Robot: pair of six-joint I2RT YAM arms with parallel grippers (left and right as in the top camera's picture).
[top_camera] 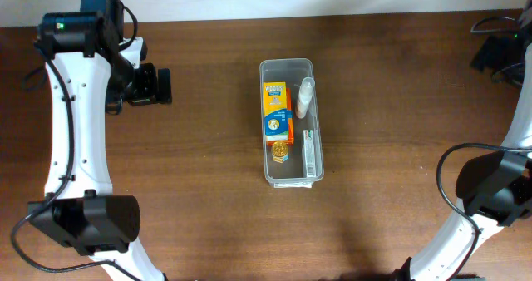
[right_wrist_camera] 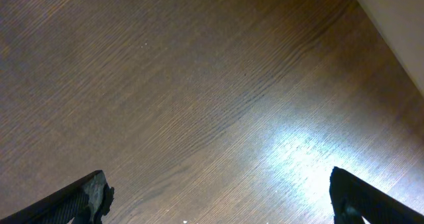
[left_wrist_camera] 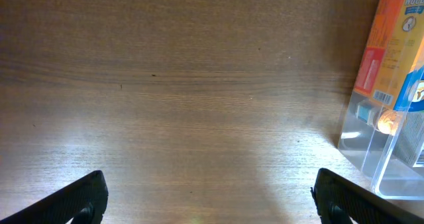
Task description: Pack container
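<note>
The clear plastic container [top_camera: 288, 66] stands at the table's middle. Inside lie an orange and blue box [top_camera: 275, 103], a white tube [top_camera: 305, 96], a small orange box with a gold round item [top_camera: 281, 150] and a flat white strip [top_camera: 310, 154]. Its corner and the orange box show at the right of the left wrist view [left_wrist_camera: 387, 151]. My left gripper [top_camera: 160, 86] is open and empty, well left of the container; its fingers frame bare wood [left_wrist_camera: 211, 207]. My right gripper [right_wrist_camera: 218, 204] is open and empty over bare wood; in the overhead view it sits at the far top right [top_camera: 490, 52].
The brown wooden table [top_camera: 208, 173] spreads around the container. A pale wall edge runs along the back [right_wrist_camera: 397, 25]. The arm bases stand at the lower left [top_camera: 83, 223] and lower right [top_camera: 490, 189], with black cables by the right arm.
</note>
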